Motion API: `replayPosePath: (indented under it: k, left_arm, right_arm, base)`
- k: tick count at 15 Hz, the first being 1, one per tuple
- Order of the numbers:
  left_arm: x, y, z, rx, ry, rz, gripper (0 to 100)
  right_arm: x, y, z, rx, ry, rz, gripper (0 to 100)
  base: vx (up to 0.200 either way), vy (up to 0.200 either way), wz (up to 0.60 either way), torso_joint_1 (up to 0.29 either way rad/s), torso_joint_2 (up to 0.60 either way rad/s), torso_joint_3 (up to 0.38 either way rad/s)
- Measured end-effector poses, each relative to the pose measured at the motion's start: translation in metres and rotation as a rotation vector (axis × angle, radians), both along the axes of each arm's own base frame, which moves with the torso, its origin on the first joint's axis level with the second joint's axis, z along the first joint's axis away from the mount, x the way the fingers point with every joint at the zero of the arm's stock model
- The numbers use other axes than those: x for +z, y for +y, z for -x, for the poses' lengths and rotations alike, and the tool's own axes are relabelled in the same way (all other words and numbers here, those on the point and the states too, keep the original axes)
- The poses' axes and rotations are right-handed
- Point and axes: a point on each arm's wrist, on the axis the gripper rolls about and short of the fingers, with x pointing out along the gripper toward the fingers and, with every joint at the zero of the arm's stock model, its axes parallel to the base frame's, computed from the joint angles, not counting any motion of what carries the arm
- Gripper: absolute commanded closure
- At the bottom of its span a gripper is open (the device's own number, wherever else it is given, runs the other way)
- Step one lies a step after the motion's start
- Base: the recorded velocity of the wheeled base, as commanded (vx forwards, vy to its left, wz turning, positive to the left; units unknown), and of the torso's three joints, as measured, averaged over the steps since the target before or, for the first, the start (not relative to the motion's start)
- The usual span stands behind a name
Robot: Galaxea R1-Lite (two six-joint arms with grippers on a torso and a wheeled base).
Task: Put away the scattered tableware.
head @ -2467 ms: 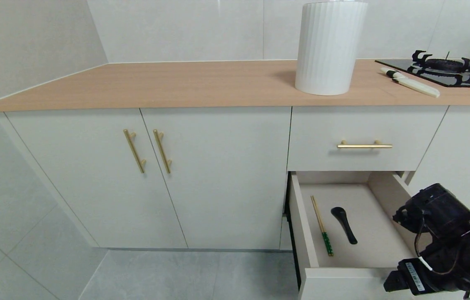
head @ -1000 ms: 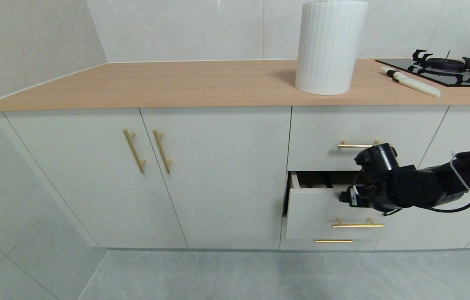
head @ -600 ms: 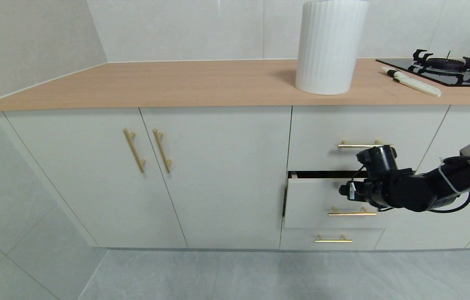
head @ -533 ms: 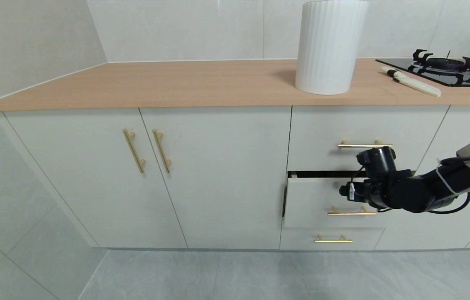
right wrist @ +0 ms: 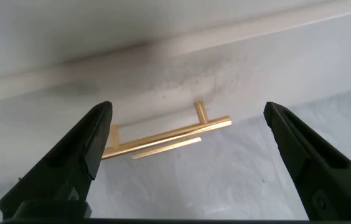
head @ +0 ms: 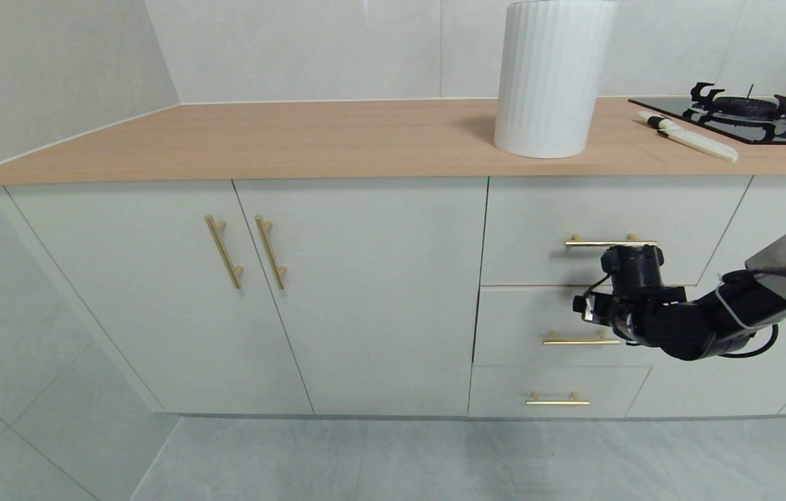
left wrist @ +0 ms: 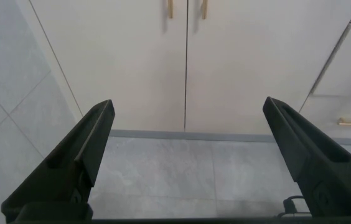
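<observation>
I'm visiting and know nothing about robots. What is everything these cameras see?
Counter: one, wood-coloured, over the cabinets.
Ribbed container: one, white, standing on the counter.
Knife: one, white with a dark band, on the counter beside the hob.
Hob: one, black, at the counter's right end.
Cupboard doors: two, pale, gold handles, shut, left.
Drawers: three, pale, gold handles, shut, stacked below the container.
Floor: grey tiles.
Right hand: black, open, at the middle drawer's front.
Left hand: black, open, above the floor near the cupboard doors.
</observation>
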Motion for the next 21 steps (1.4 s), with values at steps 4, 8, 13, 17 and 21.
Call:
replayPosePath:
  k: [4, 8, 13, 17, 21]
  left_arm:
    - [0.000, 0.000, 0.000, 0.000, 0.000, 0.000, 0]
    - [0.000, 0.000, 0.000, 0.000, 0.000, 0.000, 0]
    - [0.000, 0.000, 0.000, 0.000, 0.000, 0.000, 0]
    - [0.000, 0.000, 0.000, 0.000, 0.000, 0.000, 0]
    - [0.000, 0.000, 0.000, 0.001, 0.000, 0.000, 0]
  right_arm:
    - [0.001, -0.001, -0.003, -0.009, -0.038, -0.006, 0]
    - [0.002, -0.003, -0.005, -0.024, -0.051, -0.010, 0]
    - [0.004, -0.007, -0.010, -0.045, -0.074, -0.032, 0]
    - [0.006, -0.007, -0.010, -0.046, -0.077, -0.034, 0]
    - [0.025, -0.013, 0.020, -0.043, -0.076, -0.032, 0]
  base:
    - [0.000, 0.000, 0.00, 0.000, 0.00, 0.000]
    - [0.000, 0.000, 0.00, 0.000, 0.00, 0.000]
    - [0.000, 0.000, 0.00, 0.000, 0.00, 0.000]
    - [0.000, 0.000, 0.00, 0.000, 0.00, 0.000]
    - [0.000, 0.000, 0.00, 0.000, 0.00, 0.000]
